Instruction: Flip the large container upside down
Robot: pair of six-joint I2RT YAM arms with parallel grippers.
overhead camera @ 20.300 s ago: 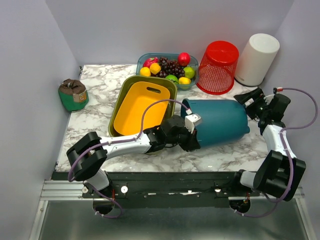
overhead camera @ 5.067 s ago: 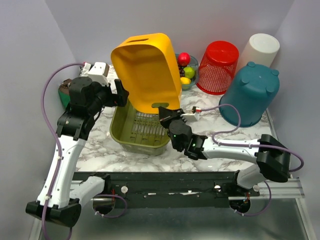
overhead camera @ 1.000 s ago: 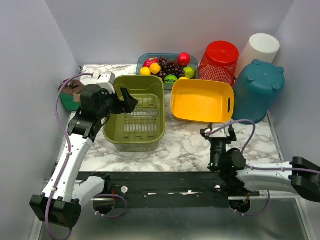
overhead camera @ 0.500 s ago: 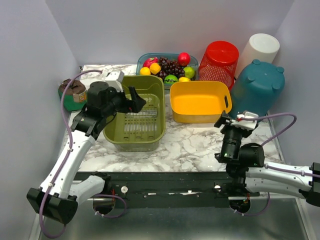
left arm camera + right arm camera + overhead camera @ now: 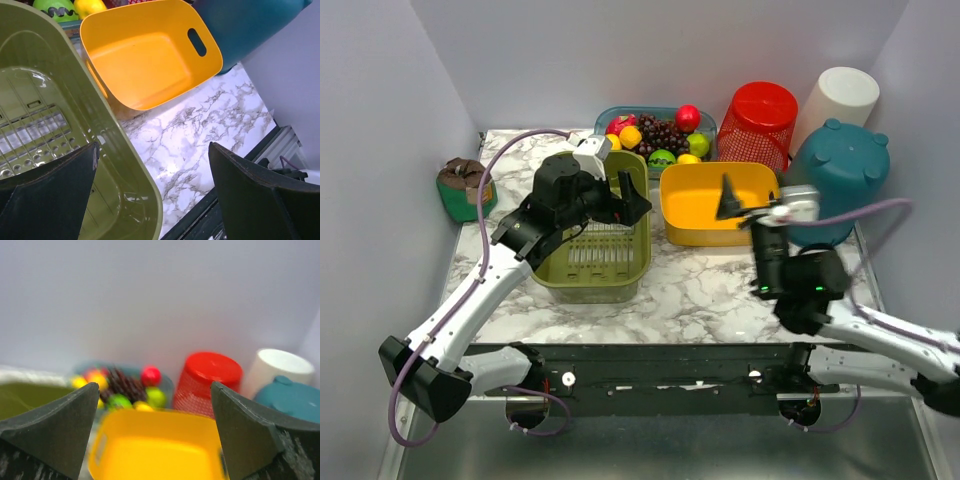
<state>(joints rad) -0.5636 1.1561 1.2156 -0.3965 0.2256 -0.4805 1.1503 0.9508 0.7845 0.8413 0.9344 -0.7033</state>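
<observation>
The right gripper (image 5: 760, 205) hangs above the marble table (image 5: 700, 295) at about 2 o'clock, its fingers spread wide and grasping nothing. It points toward the back wall, just in front of the yellow tub (image 5: 705, 235). The left gripper (image 5: 620, 205) hovers at about 10 o'clock over the right rim of the green crate (image 5: 590, 285), fingers likewise released and empty.

The crate stands upright, mouth up, just left of the table's centre, its slotted floor bare in the left wrist view. The tub sits beside it at 2 o'clock, also mouth up, a narrow strip of marble between the two.

A teal bin (image 5: 835, 165) stands bottom up at the right edge, near 2 o'clock, just to the right of the tub's right end. Along the back, a fruit tray (image 5: 603, 120) lies at 12 o'clock, an inverted red basket (image 5: 758, 120) at 1 o'clock, and a white cylinder (image 5: 840, 100) fills the far right corner. A green pouch (image 5: 465, 185) sits at the left edge, at 10 o'clock.
</observation>
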